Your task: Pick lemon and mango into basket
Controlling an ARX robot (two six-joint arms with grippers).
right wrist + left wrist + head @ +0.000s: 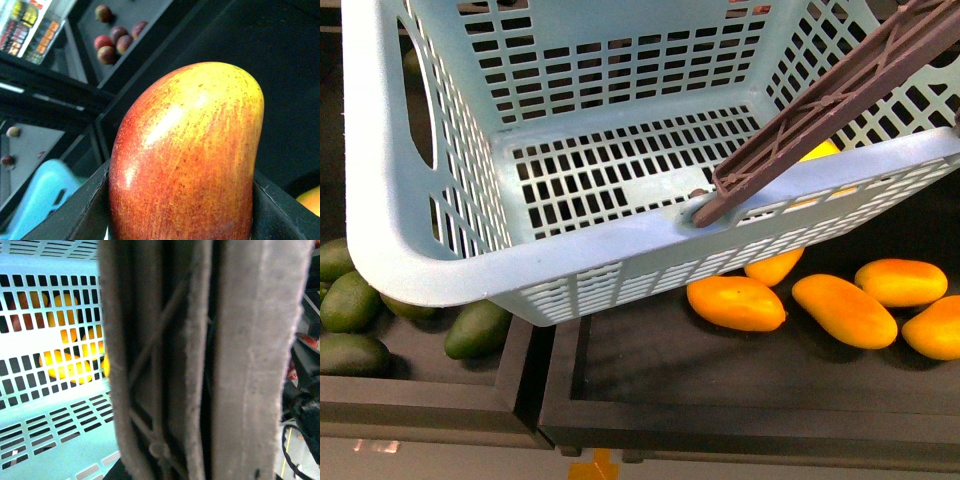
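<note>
The right pincer is clenched on the mango, black fingers flanking it. The left pincer is unseen; the brown handle fills its camera. The basket sits tilted, orange fruits at its five o'clock.

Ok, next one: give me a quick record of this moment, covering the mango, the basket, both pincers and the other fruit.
mango: clamped between the right pincer's fingers
right pincer: shut on the mango
basket: tilted; a yellow fruit seen inside in front view
handle: brown, fills the left wrist view close up
left pincer: not seen
lemon: not clearly identifiable
green fruits: beneath the basket's left side
orange-yellow fruits: below the basket's right side
</note>
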